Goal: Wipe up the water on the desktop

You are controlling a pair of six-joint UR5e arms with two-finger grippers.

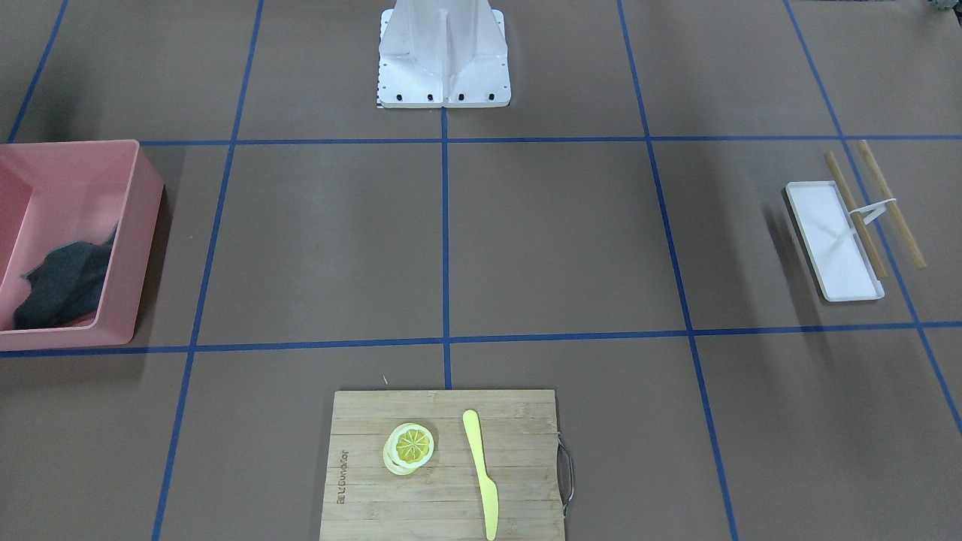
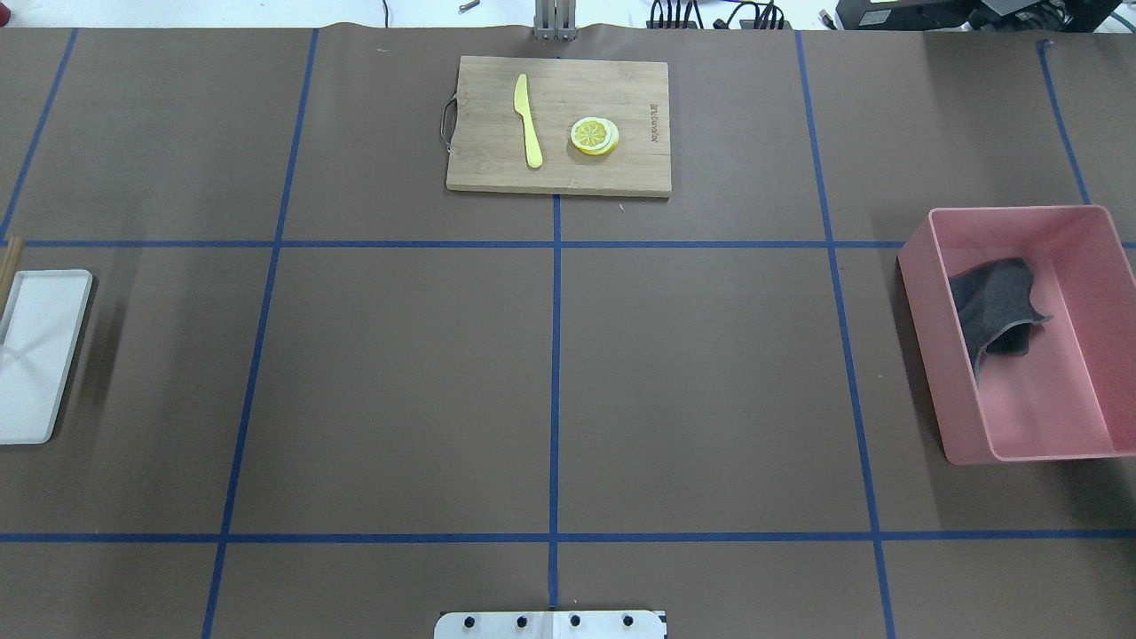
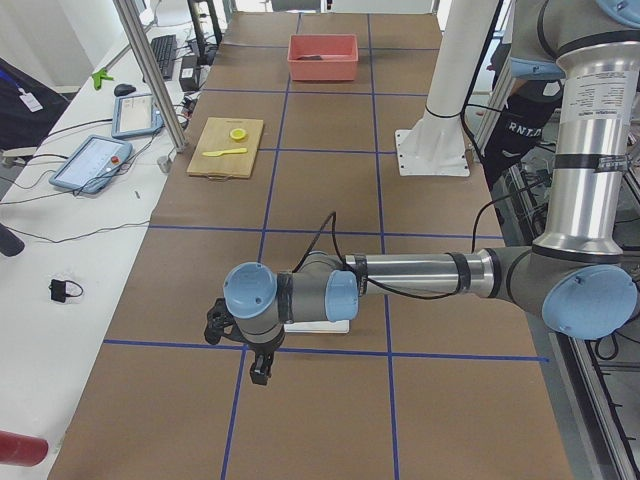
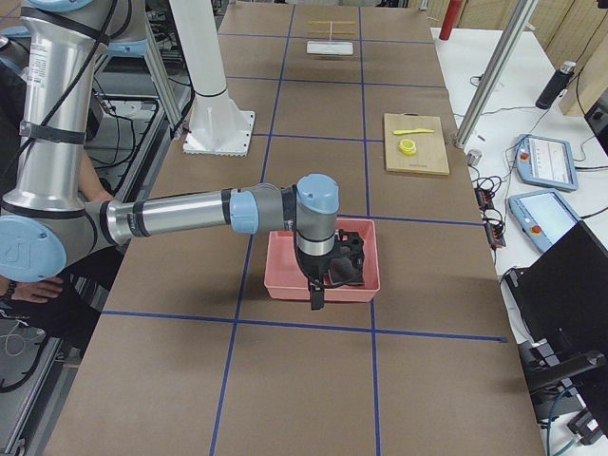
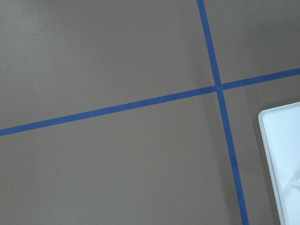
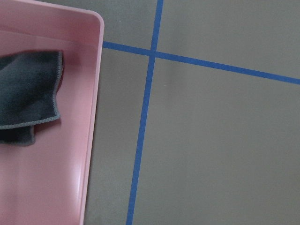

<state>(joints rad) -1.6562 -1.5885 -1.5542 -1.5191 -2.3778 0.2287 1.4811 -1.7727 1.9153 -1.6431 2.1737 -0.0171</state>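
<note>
The desktop (image 2: 399, 382) is a brown top crossed by blue tape lines; water is out of view on it in every frame. A dark grey cloth (image 2: 994, 311) lies crumpled inside a pink bin (image 2: 1012, 448) at the robot's right. My right gripper (image 4: 316, 296) hangs over the near rim of that bin, apart from the cloth. My left gripper (image 3: 258, 372) hovers over a tape crossing beside a white tray (image 3: 320, 326). Both grippers show only in the side views, and they are open.
A bamboo cutting board (image 2: 497, 169) at the far middle carries a yellow knife (image 2: 527, 120) and lemon slices (image 2: 594, 136). Two joined wooden bars stand by the white tray (image 2: 35, 355). The robot's white pedestal (image 1: 443, 60) stands at the near edge.
</note>
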